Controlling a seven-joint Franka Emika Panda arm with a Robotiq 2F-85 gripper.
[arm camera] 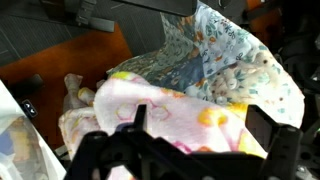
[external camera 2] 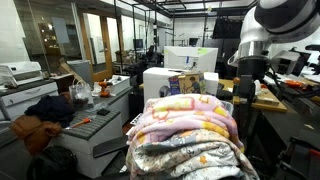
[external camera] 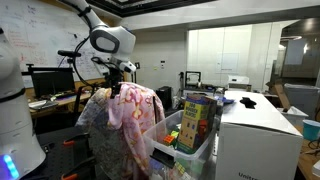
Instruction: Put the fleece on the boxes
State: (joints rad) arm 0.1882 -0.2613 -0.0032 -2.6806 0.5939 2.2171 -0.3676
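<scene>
The fleece (external camera: 128, 115) is the biggest thing here. It lies heaped in a pink mound over what looks like a chair back, just beside the boxes (external camera: 197, 118) and not on them, so no part of the task is done yet. In an exterior view the fleece (external camera 2: 185, 122) fills the foreground, with the boxes (external camera 2: 195, 85) behind it. A pale patterned cloth (arm camera: 232, 62) lies with it on the same mound, on the side away from the boxes as far as I can judge. In the wrist view this cloth touches the fleece (arm camera: 165, 112) and overlaps it.

The boxes stand upright in a clear tub (external camera: 165, 138), with their tops bare.

The gripper (external camera: 118, 72) hangs over the fleece, to the side of the boxes. Its jaws are spread wide and hold nothing. The wrist view shows the gripper (arm camera: 188, 145) open above the pink pile.

All the work is left to do: grip the fleece alone, lift it free of the pale cloth, carry it across and drop it over the boxes.
</scene>
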